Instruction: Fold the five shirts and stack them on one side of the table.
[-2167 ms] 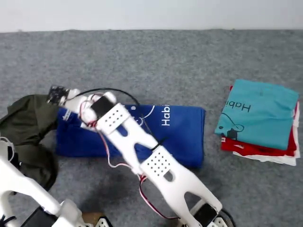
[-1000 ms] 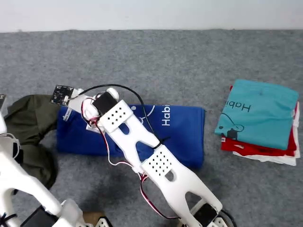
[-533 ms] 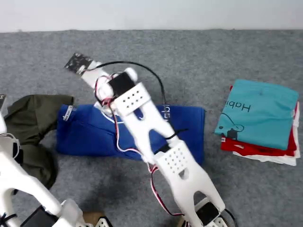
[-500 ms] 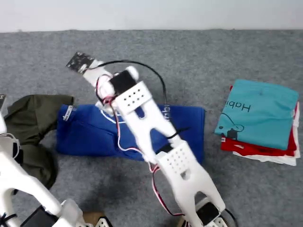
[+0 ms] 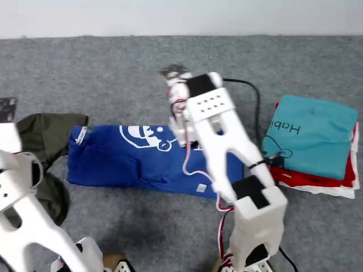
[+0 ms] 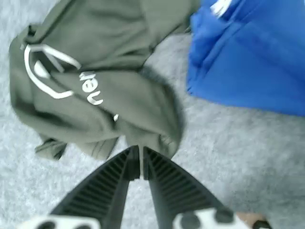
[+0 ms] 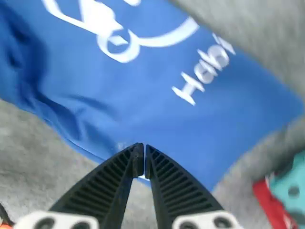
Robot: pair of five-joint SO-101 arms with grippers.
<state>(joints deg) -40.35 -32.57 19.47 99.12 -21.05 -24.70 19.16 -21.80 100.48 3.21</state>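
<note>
Now the right gripper, swung from the collar end of the mid-table blue shirt to above its right half, is seen clenched empty, the left gripper likewise pinched empty over the olive shirt; 2 shirts are judged unstacked beside the 3-shirt pile.

Shirt heap far L, folded shirt ctr, stack R

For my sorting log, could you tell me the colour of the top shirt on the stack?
The top shirt is teal, best seen in the high view.
</note>
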